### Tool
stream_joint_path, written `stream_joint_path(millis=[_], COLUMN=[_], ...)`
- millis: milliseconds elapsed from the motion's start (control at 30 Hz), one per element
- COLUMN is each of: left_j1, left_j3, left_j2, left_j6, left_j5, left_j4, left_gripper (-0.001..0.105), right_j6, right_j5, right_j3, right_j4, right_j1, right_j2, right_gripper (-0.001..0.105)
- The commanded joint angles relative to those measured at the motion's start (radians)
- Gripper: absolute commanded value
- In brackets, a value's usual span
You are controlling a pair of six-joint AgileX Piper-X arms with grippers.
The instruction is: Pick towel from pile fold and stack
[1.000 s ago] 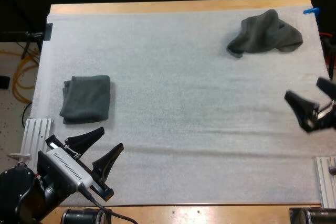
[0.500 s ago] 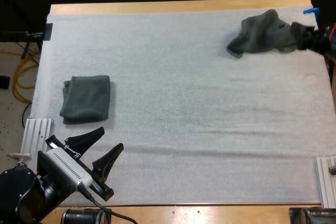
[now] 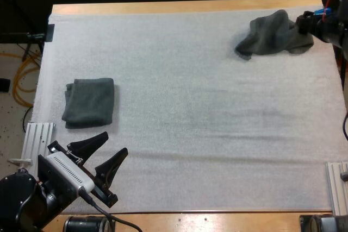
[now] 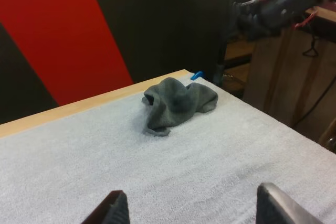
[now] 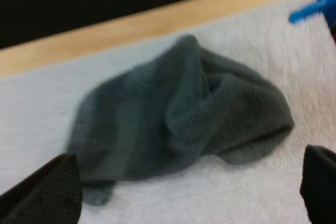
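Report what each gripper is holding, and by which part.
Nothing is held. The left gripper is open over the mat. The right gripper is open at the crumpled towel, its fingers apart and not pressing on it.

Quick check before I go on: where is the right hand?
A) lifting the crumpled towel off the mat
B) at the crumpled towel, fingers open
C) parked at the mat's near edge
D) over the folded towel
B: the right hand is at the crumpled towel, its fingers apart and well above the towel, which lies on the mat.
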Motion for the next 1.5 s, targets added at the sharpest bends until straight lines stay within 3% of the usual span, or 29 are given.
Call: stream_joint_path(millis=[0, 300, 633, 800, 1100, 1200, 1267, 1467], left_j1=[0.002, 0.002, 0.002, 0.002, 0.002, 0.002, 0.002, 0.002], left_j3=[-0.004, -0.004, -0.004, -0.004, -0.004, -0.004, -0.004, -0.004], left_j2=[0.0, 0.0, 0.0, 0.0, 0.0, 0.0, 0.0, 0.0], left_j6=[-0.011, -0.011, -0.058, -0.062, -0.095, -0.097, -0.097, -0.097], left_j5=[0.012, 0.012, 0.012, 0.012, 0.012, 0.012, 0.012, 0.012], left_j4=[-0.009, -0.009, -0.009, -0.009, -0.009, -0.009, -0.009, -0.009], left_gripper=[0.051, 0.051, 0.051, 0.051, 0.051, 0.051, 0.051, 0.051], right_j6=[0.014, 0.113, 0.308, 0.366, 0.451, 0.473, 0.475, 0.433], right_j5=[0.013, 0.005, 0.005, -0.011, -0.02, -0.026, -0.037, -0.123], right_j3=[-0.014, -0.018, -0.018, -0.028, -0.088, -0.093, -0.094, -0.117], right_j4=[0.0, -0.052, -0.201, -0.254, -0.252, -0.245, -0.232, -0.239], right_j1=[0.002, 0.026, 0.035, 0.035, 0.035, 0.035, 0.035, 0.035], right_j2=[0.033, 0.221, 0.365, 0.407, 0.479, 0.492, 0.494, 0.465], right_gripper=[0.082, 0.082, 0.082, 0.075, 0.044, 0.023, 0.002, 0.0])
